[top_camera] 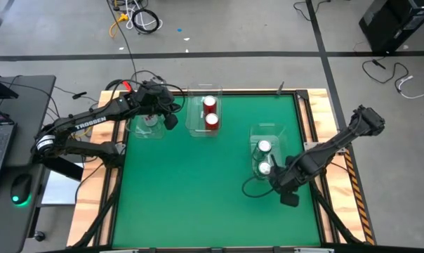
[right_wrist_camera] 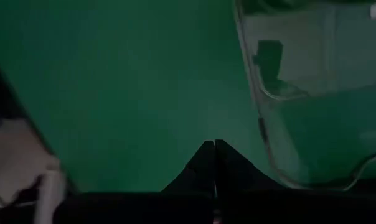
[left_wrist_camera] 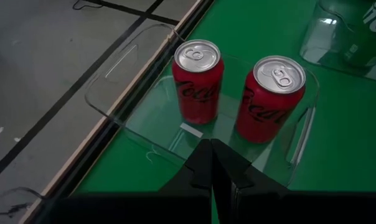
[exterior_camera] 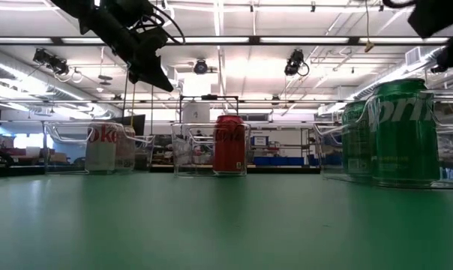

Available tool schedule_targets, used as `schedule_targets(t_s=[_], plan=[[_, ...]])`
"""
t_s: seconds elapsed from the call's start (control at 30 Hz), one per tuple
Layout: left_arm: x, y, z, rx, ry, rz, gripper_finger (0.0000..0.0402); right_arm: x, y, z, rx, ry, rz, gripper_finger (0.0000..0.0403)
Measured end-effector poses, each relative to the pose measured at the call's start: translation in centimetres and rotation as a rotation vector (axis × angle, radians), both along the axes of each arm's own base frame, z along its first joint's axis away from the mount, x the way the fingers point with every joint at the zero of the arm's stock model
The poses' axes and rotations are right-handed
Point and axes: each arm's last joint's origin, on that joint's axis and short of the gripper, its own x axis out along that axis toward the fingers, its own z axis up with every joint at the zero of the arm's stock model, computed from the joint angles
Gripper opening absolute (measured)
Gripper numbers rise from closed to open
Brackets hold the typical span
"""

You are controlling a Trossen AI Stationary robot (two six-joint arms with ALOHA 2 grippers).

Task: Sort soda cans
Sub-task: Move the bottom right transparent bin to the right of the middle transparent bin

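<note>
Green covers the surface (top_camera: 198, 190), which carries three clear bins along its far and right parts. Two red cans (top_camera: 210, 112) stand in the far middle bin (top_camera: 195, 105), two green cans (top_camera: 264, 158) in the right bin (top_camera: 268, 128), silver cans (exterior_camera: 103, 150) in the far left bin (top_camera: 138, 130). Left pincer (top_camera: 171, 121) hangs clenched and empty between the two far bins. Right pincer (top_camera: 289, 199), clenched and empty, sits near the right bin's near end.
</note>
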Motion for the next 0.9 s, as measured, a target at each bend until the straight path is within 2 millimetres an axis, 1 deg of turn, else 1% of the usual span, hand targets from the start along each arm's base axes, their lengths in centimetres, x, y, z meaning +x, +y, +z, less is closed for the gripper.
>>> schedule_targets(t_s=[0.13, 0.4, 0.67, 0.9], plan=[[0.0, 0.0, 0.0, -0.007, -0.004, 0.006, 0.0001, -0.1, -1.1, -1.3, -0.04, 0.024, 0.018, 0.0], [0.0, -0.1, 0.0, -0.023, -0.013, 0.016, 0.0001, 0.7, -3.7, -2.1, -0.177, -0.019, 0.061, 0.0], [0.0, -0.1, -0.1, -0.028, -0.006, 0.017, 0.0001, 2.0, -7.1, -3.0, -0.211, -0.066, 0.057, 0.0], [-0.1, -0.2, -0.3, -0.041, 0.015, 0.017, 0.0001, 3.5, -10.5, -3.2, -0.236, -0.174, 0.023, 0.0]])
